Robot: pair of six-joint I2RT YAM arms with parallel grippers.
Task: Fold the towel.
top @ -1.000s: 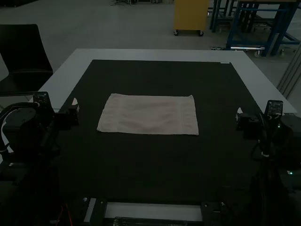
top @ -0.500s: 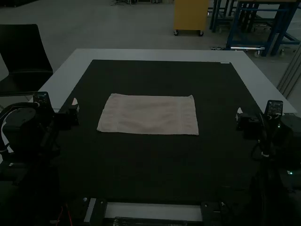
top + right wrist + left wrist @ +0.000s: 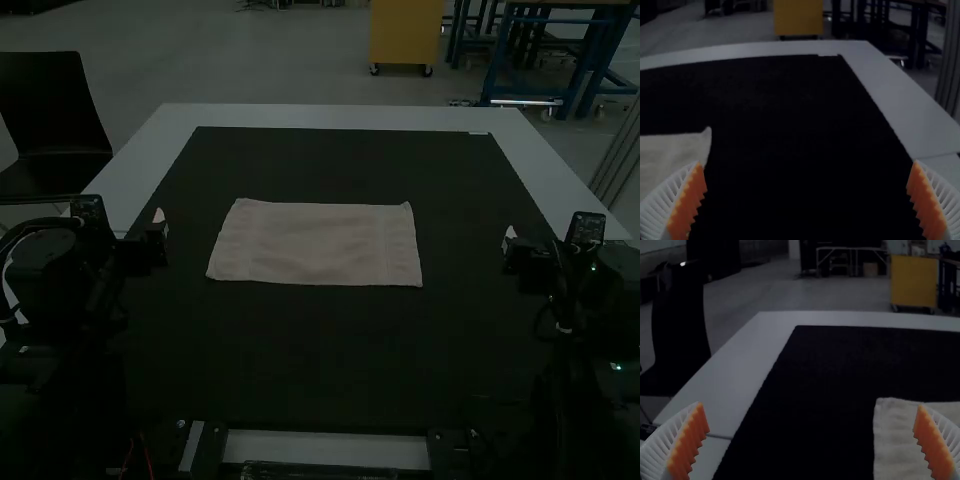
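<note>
- Black mat (image 3: 320,350) on a pale table (image 3: 330,115), with the towel (image 3: 315,245) lying flat and spread around mid-mat, longer side to side; can't tell if it's already doubled.
- Left gripper (image 3: 810,406) is wide open with nothing in it, off past the towel's left end.
- Right gripper (image 3: 807,163) is also gaping and empty, well apart from the right end.
- Biggest worry imo: cloth that thin and flat could slip the pinch if the fingers close too high, or they'd jam into the mat if too low.
- Far right corner (image 3: 407,206) pokes up a bit, so a sloppy approach might shove it and rumple that end.
- If one side lifts before the other, the fold probably lands skewed.
</note>
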